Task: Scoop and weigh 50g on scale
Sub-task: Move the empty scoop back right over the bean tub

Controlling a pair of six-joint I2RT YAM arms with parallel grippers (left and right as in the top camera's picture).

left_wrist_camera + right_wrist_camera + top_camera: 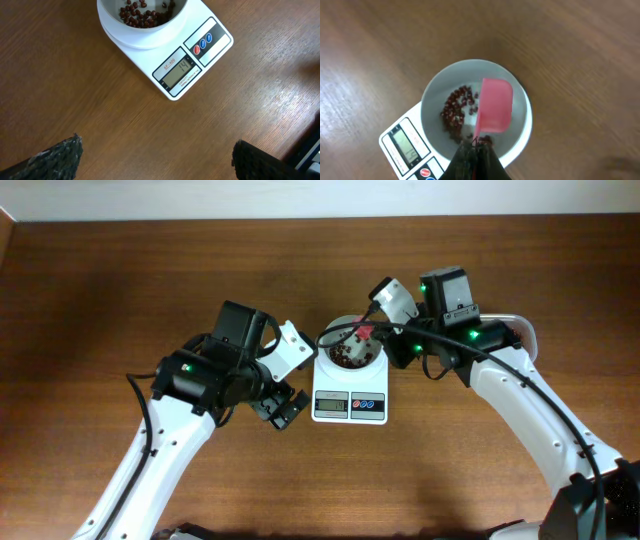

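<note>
The scale (349, 406) sits about in the middle of the table (120, 280), with its little window and buttons facing the near edge, where the arms come from. A white bowl (432, 95) stands on top of it, so the beans (455, 112) cannot roll off and the scale can feel their weight. The beans lie in a small heap at the bottom of the bowl. The right gripper (475, 152) has its fingers pressed together on the handle of a pink scoop (496, 105). It holds the scoop right over the bowl, so anything that falls out lands inside. I think this is the tipping-out step. The left gripper (156, 147) is just beside the scale's left side, over bare table, with its fingers spread wide and nothing between them. It seems to wait out of the way with its camera aimed at the scale. The right wrist view looks straight down into the bowl and shows the scoop and the heap best, but the window is tiny there. The left wrist view shows the window (180, 74) up close. It looks like it says fourteen, though the digits are small, so I am not sure. If so, more beans are needed to reach fifty. Only the view from above shows both arms, one on each side of the scale.
</note>
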